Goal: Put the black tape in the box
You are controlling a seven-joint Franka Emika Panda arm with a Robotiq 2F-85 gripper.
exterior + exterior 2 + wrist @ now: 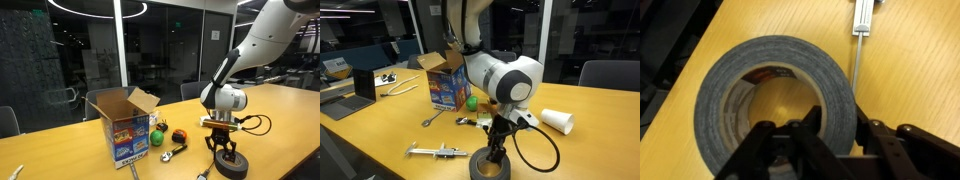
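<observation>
The black tape (pixel 740 75) lies flat on the wooden table, a wide ring with a lighter inner core. It shows in both exterior views (pixel 232 167) (pixel 490 166). My gripper (pixel 840 135) points down at a slant over it. One finger is inside the ring and one outside, and both press the roll's wall near its right side. The gripper shows in both exterior views (pixel 224 152) (pixel 496 148). The box (pixel 125 125), brown cardboard with raised flaps and a blue label, stands open some way off, and it also shows in an exterior view (pixel 448 82).
A green object (pixel 157 139), a small orange-and-black round object (pixel 180 135) and a metal tool (pixel 172 153) lie between box and tape. A white cup (pixel 557 121) lies on its side. A thin metal tool (pixel 438 151) lies near the table edge. A laptop (pixel 365 85) stands further back.
</observation>
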